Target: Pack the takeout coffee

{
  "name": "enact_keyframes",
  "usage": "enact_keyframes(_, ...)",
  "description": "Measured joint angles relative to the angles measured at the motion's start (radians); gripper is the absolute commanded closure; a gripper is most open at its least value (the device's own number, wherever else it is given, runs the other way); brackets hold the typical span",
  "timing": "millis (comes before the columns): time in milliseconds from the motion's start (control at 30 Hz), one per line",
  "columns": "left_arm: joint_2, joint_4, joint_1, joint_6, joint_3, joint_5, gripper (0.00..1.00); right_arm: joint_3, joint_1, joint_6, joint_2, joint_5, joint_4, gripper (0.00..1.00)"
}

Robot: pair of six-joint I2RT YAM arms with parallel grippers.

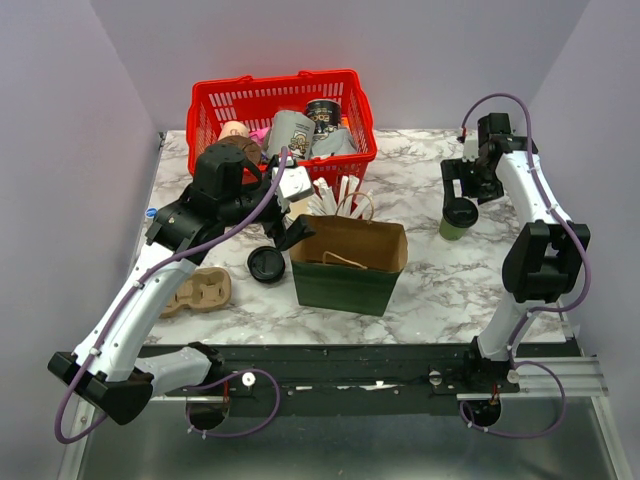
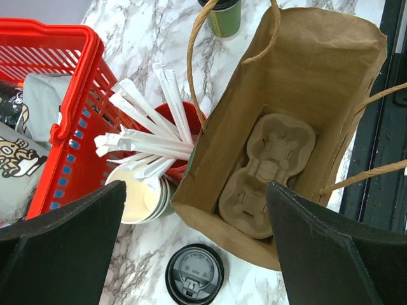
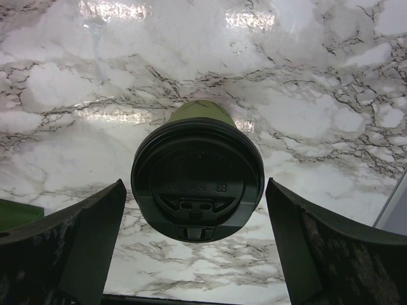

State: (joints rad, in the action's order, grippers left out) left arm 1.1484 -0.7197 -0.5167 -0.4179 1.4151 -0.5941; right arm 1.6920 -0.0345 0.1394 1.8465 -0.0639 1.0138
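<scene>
The coffee point(image 3: 198, 181) stands upright on the counter point(image 3: 318, 95) just ahead of our open, empty right pincer point(image 1: 470, 190), centred on its gap; our left pincer point(image 2: 196, 190), also open, hangs far off.

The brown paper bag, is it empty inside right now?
No, a moulded pulp cup carrier lies flat on the bottom of the brown paper bag, as the left wrist view shows.

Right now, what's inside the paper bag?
A pulp cup carrier lies on the bag's bottom, both sockets empty. The coffee isn't in it. The floor under the carrier and the near corner, behind a finger, are hidden.
</scene>
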Motion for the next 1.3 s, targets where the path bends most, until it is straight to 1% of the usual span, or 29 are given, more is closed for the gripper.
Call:
enact_keyframes(833,0.000,0.001,0.007,0.000,-0.008,-0.001,0.02,0.000,-0.006,0.000,0.013,0.000,-0.001,0.01)
enact_keyframes(1200,0.000,0.008,0.010,0.000,-0.017,-0.002,0.02,-0.001,-0.006,0.002,0.013,0.000,-0.001,0.08)
enact_keyframes(1300,0.000,0.008,0.014,0.000,-0.017,-0.002,0.02,-0.003,-0.006,0.003,0.013,0.000,-0.001,0.09)
